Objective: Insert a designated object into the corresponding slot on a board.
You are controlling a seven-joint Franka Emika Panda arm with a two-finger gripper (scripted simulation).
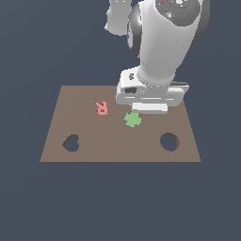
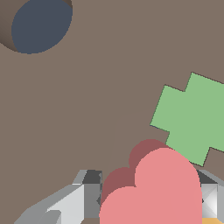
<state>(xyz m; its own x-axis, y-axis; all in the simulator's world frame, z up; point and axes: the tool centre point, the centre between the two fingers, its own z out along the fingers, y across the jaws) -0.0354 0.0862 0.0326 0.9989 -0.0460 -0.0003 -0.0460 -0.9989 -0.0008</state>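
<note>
Fingers (image 2: 78, 197) of the claw (image 2: 148, 199) stand either side of the heart piece (image 2: 153, 192), clamped on it as far as the wrist view shows; the darker red below its face is the thick piece's own side wall.

Just beside it lies the green clover piece (image 2: 192, 118), near the board's middle, with the pink R (image 1: 101, 108) further toward the far edge. The heart slot (image 1: 71, 143) sits near the front corner at the exterior view's left, well apart from the claw; the round hole (image 1: 169, 141) is at the opposite front corner.

Risks, as I judge them:
- a low carry could clip the clover;
- any twist leaves the lobes misaligned, so the piece jams on the rim.

Hidden: the arm blocks the piece in the exterior view, and the wrist frame cuts off the heart's point.
</note>
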